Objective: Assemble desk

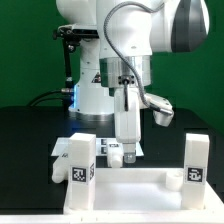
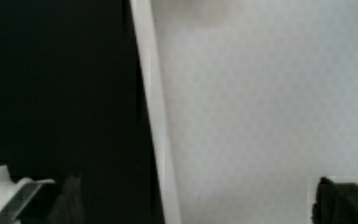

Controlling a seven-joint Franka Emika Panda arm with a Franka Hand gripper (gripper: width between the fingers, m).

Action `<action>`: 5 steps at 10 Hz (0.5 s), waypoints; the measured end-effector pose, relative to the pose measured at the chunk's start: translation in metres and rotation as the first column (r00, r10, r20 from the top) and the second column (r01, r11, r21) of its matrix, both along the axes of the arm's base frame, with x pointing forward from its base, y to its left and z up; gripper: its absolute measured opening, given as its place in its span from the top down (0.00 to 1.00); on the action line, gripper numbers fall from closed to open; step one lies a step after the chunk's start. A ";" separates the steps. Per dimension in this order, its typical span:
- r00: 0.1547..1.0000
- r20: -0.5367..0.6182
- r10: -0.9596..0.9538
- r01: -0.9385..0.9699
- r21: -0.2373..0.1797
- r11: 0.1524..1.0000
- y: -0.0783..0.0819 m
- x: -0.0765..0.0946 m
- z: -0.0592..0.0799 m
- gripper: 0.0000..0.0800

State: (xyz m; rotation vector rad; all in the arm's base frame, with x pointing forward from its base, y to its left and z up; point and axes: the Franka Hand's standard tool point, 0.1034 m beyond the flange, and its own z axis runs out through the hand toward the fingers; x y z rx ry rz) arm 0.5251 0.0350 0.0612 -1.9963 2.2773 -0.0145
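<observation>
In the exterior view the white desk tabletop lies at the front of the black table. Two white square legs with tag stickers stand upright at its ends, one on the exterior view's left and one on its right. My gripper points straight down just behind the tabletop's middle. In the wrist view the gripper is open, and a dark finger shows at each side. A broad white surface fills the space under the jaws. A dark gap separates it from one finger, and I cannot tell which part it is.
The marker board lies flat behind the left leg. A small white piece rests beside the gripper. The robot's big white base stands at the back, with a black stand on the exterior view's left.
</observation>
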 end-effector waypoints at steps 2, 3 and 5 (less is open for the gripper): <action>0.997 -0.018 0.073 -0.074 -0.010 0.997 -0.002 -0.005 -0.009 0.19; 0.994 -0.044 0.101 -0.101 -0.009 0.995 -0.002 -0.010 -0.018 0.19; 0.992 -0.067 0.107 -0.109 -0.033 0.994 -0.001 -0.018 -0.039 0.19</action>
